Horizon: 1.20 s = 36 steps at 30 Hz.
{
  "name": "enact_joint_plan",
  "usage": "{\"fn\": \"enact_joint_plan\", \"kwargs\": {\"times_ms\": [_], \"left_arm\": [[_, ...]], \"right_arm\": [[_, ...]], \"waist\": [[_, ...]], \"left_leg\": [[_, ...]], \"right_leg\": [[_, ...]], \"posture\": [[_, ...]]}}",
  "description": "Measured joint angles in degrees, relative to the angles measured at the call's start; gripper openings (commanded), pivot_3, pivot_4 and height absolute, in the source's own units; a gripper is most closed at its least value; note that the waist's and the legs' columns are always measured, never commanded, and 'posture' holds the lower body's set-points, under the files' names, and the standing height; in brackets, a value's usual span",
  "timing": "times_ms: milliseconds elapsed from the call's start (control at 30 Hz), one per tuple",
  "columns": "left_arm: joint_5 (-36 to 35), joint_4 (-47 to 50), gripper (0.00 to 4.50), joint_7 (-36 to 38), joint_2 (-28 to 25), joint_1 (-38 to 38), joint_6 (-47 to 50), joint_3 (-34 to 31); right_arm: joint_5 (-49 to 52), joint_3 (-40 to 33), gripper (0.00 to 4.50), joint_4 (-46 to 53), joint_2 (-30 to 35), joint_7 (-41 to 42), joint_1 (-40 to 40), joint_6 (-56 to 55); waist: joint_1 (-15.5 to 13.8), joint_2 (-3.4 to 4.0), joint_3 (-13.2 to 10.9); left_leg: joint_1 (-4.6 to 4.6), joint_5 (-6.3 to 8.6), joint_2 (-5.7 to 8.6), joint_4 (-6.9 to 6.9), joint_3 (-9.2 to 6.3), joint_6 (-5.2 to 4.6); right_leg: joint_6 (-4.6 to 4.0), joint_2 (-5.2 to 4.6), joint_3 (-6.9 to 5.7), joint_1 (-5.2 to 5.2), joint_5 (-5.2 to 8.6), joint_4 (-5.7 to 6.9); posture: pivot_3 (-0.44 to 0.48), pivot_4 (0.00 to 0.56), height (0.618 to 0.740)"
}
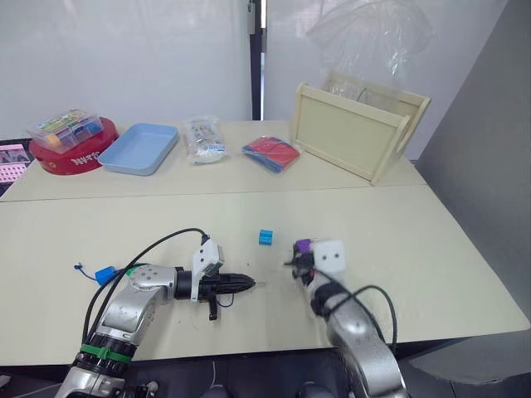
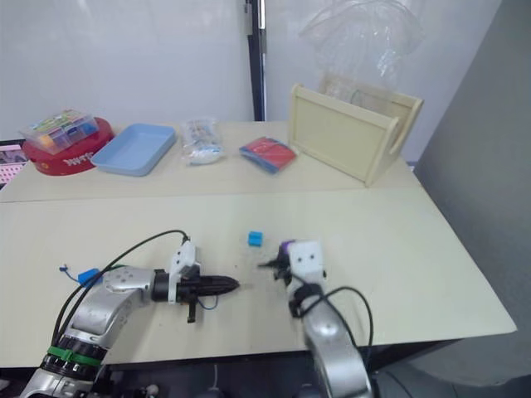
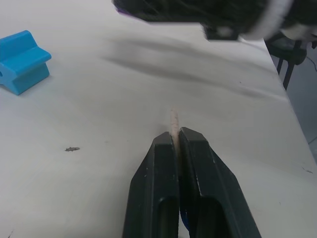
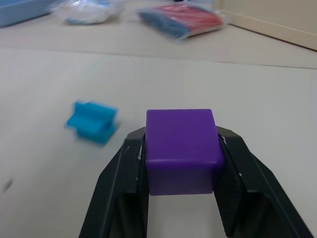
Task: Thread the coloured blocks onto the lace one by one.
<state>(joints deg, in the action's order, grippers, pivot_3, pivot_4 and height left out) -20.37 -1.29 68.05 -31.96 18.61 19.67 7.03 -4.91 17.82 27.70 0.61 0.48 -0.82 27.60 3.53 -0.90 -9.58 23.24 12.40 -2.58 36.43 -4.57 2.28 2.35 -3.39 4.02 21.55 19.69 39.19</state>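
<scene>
So that the tip can meet a hole, the left fingers (image 3: 174,144) pinch the lace (image 3: 173,121) pointing at the purple block (image 4: 181,148) clamped in the right fingers (image 4: 136,183) above the desk (image 1: 415,240).

The red round tin (image 1: 73,157) at the far left of the table (image 1: 431,240) has white letters on its side. They are too small to read. No other words or numbers can be read.

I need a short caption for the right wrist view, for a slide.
Right gripper holding the purple block above the table, cyan block lying nearby.
</scene>
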Motion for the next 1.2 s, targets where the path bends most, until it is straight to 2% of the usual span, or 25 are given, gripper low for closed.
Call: {"fn": "enact_joint_plan", "kwargs": {"times_ms": [200, 500, 533, 600, 767, 800, 933, 1100, 1200], "left_arm": [[0.0, -0.9, 0.00, 1.0, -0.3, 0.1, -0.1, 0.3], [0.0, -1.3, 0.00, 1.3, -0.6, 0.9, -0.4, 0.3], [0.0, -1.3, 0.00, 1.3, -0.7, 0.8, -0.4, 0.3], [0.0, -1.3, 0.00, 1.3, -0.8, 0.8, -0.4, 0.3], [0.0, -1.3, 0.00, 1.2, -0.8, 0.8, -0.4, 0.3], [0.0, -1.3, 0.00, 1.2, -0.8, 0.8, -0.4, 0.3], [0.0, -1.3, 0.00, 1.0, -0.6, 0.7, -0.4, 0.3], [0.0, -1.4, 0.00, 0.7, -0.3, 0.8, -0.7, 0.4], [0.0, -1.8, 0.00, 0.6, -0.1, 0.9, -0.8, 0.5]], "right_arm": [[-0.6, 2.3, 1.18, 1.6, -0.4, 0.1, -4.8, 0.7], [0.2, 4.2, 1.18, 0.8, -1.6, 0.7, -6.7, 2.5], [0.5, 4.1, 1.98, 0.8, -1.6, 0.7, -6.8, 2.4], [0.9, 4.1, 2.54, 0.8, -1.6, 1.2, -6.8, 2.2], [3.0, 2.5, 4.31, 2.5, 1.5, 5.2, -6.0, 1.9], [3.7, 1.8, 4.45, 3.5, 2.3, 6.3, -5.7, 2.5], [8.3, -1.2, 4.45, 8.1, 8.1, 13.2, -2.5, 6.4], [20.2, -6.2, 4.45, 9.6, 21.9, 30.1, 5.9, 12.6], [25.0, -7.0, 4.45, 6.2, 29.8, 40.2, 10.8, 14.1]], "waist": [[-0.1, 0.00, 0.0], [-0.6, -0.01, 0.0], [-0.6, -0.01, 0.0], [-0.7, -0.01, 0.0], [-1.0, -0.01, 0.0], [-1.0, -0.01, 0.0], [-0.9, -0.01, 0.0], [-1.1, -0.02, 0.0], [-1.1, -0.03, 0.0]], "left_leg": [[-0.03, 0.00, -0.01, -0.02, 0.00, 0.00], [-0.03, 0.00, 0.00, -0.03, 0.00, 0.00], [-0.03, 0.00, 0.00, -0.03, 0.00, 0.00], [-0.02, 0.00, 0.00, -0.02, 0.00, 0.00], [-0.01, 0.00, 0.01, -0.01, 0.01, 0.00], [-0.02, 0.00, 0.01, -0.01, 0.00, 0.00], [-0.05, 0.00, 0.00, -0.01, 0.00, 0.00], [-0.10, 0.00, 0.04, 0.07, -0.03, 0.00], [-0.10, 0.01, 0.04, 0.15, -0.03, -0.01]], "right_leg": [[0.00, 0.00, -0.02, -0.03, 0.00, 0.00], [0.00, -0.01, -0.02, -0.03, 0.00, -0.03], [0.00, -0.01, -0.01, -0.03, 0.00, -0.03], [0.00, -0.01, -0.01, -0.03, 0.00, -0.04], [0.00, -0.02, -0.02, -0.05, 0.00, -0.06], [0.00, -0.02, -0.02, -0.06, 0.00, -0.06], [0.00, 0.00, -0.04, -0.09, 0.00, -0.06], [0.00, -0.02, -0.07, -0.25, 0.00, -0.13], [0.00, -0.02, -0.08, -0.29, 0.00, -0.16]], "posture": [[0.000, 0.150, 0.740], [0.000, 0.150, 0.740], [0.000, 0.150, 0.740], [0.000, 0.150, 0.740], [0.000, 0.150, 0.740], [0.000, 0.150, 0.740], [0.000, 0.150, 0.740], [0.000, 0.150, 0.740], [0.000, 0.150, 0.740]]}}
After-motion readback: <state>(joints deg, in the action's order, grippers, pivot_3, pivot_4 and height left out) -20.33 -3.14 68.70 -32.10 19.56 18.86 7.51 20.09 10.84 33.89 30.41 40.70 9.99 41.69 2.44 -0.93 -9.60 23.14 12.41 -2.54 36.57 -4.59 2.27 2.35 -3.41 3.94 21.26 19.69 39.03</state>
